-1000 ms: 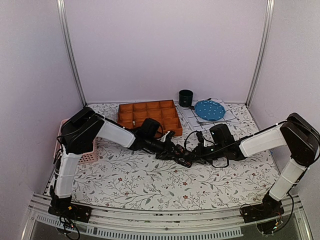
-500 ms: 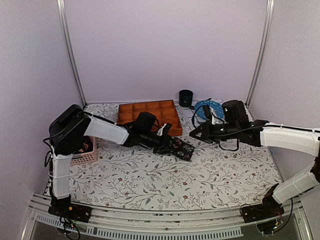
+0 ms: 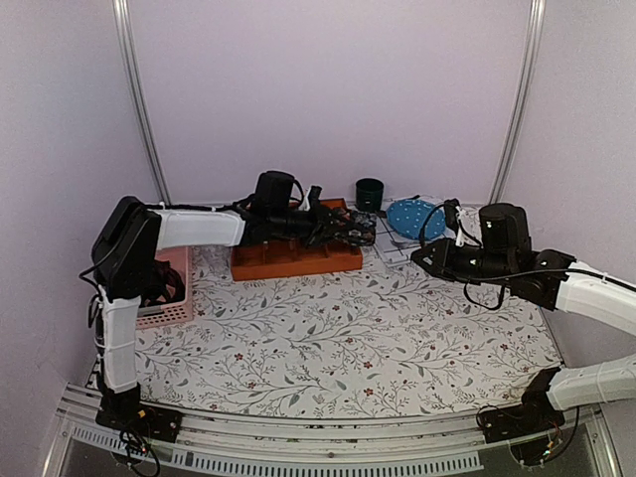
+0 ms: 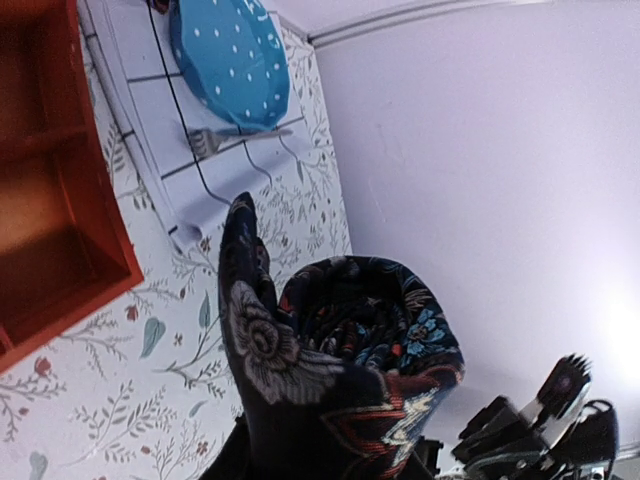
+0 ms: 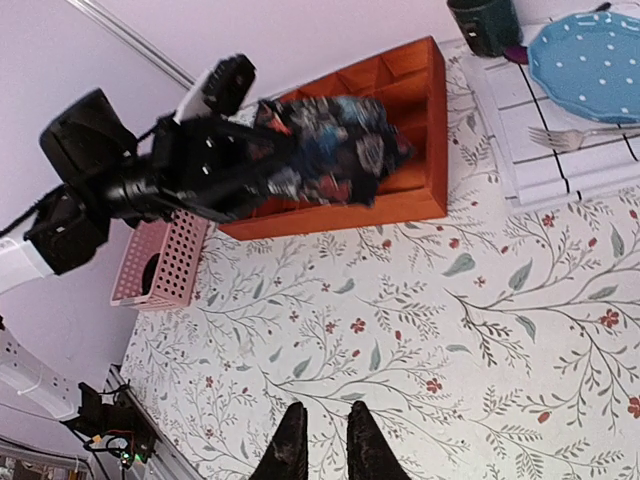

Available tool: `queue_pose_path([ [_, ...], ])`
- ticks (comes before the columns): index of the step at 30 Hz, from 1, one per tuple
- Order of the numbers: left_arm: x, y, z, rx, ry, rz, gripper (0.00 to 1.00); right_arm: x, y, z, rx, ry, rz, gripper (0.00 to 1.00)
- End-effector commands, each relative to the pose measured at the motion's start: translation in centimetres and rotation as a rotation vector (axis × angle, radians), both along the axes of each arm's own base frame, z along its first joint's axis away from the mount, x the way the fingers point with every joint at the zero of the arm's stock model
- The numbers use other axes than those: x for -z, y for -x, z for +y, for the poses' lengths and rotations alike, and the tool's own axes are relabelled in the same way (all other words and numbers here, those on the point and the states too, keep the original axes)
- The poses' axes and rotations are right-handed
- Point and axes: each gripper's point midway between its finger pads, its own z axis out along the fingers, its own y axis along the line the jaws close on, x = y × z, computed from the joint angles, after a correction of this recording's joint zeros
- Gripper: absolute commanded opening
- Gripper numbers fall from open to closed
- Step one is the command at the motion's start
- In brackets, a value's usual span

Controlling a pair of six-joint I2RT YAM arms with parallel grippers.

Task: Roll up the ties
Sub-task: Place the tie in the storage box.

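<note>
Dark floral tie (image 4: 340, 350) sat fully rolled, clamped in the left gripper (image 3: 333, 231) above the orange tray (image 3: 298, 260). Rolling judged done; setting it down not yet. Right gripper (image 5: 325, 440) hovered over the table (image 3: 328, 348), jaws slightly apart, empty.

The left arm (image 3: 199, 227) is reaching out level toward the far side, shoulder link standing upright, its hand (image 3: 338, 231) clamping a rolled tie (image 4: 340, 365) held aloft. The right arm (image 3: 596, 296) is stretching in from the right, forearm pointing left, its hand (image 5: 322, 448) hovering empty with fingers narrowly parted, well apart from the left hand.
</note>
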Motion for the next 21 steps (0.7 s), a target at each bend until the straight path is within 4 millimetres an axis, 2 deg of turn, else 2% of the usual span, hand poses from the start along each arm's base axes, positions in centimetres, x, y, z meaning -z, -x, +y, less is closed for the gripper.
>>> queue_pose_path([
  [1,1.5,-3.9,0.2,-0.120,-0.013,0.103,0.00,2.5,-0.1,-1.2,0.053,0.037,0.041,0.14],
  [2,1.2,-4.8,0.1,-0.150,-0.020,0.106,0.00,2.9,0.1,-1.2,0.051,0.039,0.049,0.14],
  [3,2.5,-5.1,0.3,-0.172,-0.060,0.137,0.00,3.3,0.2,-1.3,0.051,0.038,0.058,0.14],
  [7,3.4,-7.2,0.3,-0.237,-0.170,0.164,0.00,3.8,0.3,-2.0,0.069,0.062,0.061,0.14],
  [9,4.5,-7.5,0.4,-0.252,-0.213,0.200,0.00,3.7,0.3,-2.4,0.083,0.076,0.048,0.13],
  [21,7.2,-7.5,-0.4,-0.251,-0.264,0.303,0.00,3.6,0.2,-3.6,0.119,0.104,0.016,0.13],
])
